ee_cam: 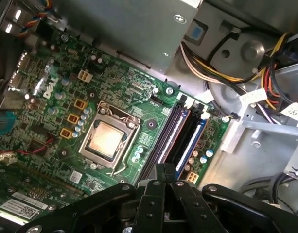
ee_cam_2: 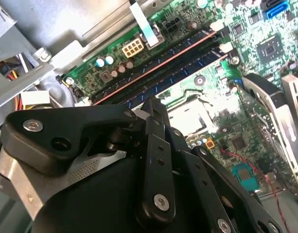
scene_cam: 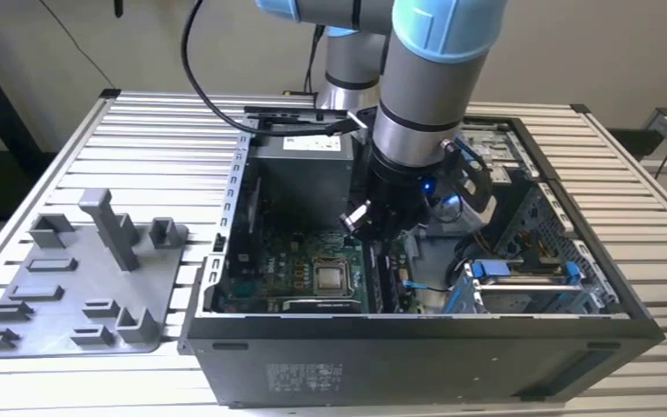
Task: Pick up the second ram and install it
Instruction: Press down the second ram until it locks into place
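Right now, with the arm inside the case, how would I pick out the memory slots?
Inside the open black computer case, find the square metal processor on the green motherboard. The memory slots run beside it, just off the tip of the gripper. They are long, narrow parallel strips, black and blue, unlike the small scattered parts around them.

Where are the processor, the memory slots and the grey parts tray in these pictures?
processor (ee_cam: 108,141): first wrist view, middle of its metal lid.
memory slots (ee_cam: 180,138): first wrist view, midway along the slot bank.
grey parts tray (scene_cam: 73,300): exterior view, bare flat base between the raised blocks.
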Controlling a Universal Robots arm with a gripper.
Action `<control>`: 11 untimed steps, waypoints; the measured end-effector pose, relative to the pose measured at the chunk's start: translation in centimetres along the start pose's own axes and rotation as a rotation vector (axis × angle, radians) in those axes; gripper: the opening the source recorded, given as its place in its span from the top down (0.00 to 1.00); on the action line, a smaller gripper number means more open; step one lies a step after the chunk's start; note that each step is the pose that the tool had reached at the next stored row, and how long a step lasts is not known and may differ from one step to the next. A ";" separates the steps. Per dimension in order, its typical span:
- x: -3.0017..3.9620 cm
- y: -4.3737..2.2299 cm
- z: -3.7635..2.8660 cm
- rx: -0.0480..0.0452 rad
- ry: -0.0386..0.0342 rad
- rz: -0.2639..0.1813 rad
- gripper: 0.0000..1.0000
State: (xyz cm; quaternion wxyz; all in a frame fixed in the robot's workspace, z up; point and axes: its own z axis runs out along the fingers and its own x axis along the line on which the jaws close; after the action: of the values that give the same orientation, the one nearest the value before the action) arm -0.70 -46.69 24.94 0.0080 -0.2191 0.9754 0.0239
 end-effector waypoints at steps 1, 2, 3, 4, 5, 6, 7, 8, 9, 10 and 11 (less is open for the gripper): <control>-0.01 0.02 0.00 0.0015 -0.0033 -0.008 0.89; -0.02 0.04 0.02 0.0026 -0.0059 -0.017 0.89; -0.03 0.04 0.03 0.0032 -0.0074 -0.027 0.89; -0.03 0.04 0.03 0.0032 -0.0079 -0.037 0.89; -0.02 0.05 0.04 0.0031 -0.0084 -0.045 0.89; -0.01 0.05 0.02 0.0020 -0.0088 -0.053 0.89; 0.00 0.06 0.02 -0.0001 -0.0093 -0.063 0.89; 0.01 0.07 0.03 -0.0023 -0.0098 -0.073 0.89; 0.02 0.08 0.05 -0.0040 -0.0101 -0.084 0.89; 0.04 0.09 0.06 -0.0050 -0.0099 -0.095 0.89; 0.04 0.09 0.06 -0.0056 -0.0095 -0.108 0.89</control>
State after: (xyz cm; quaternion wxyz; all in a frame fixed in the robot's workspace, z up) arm -0.78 -46.63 24.89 0.0133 -0.2713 0.9620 0.0272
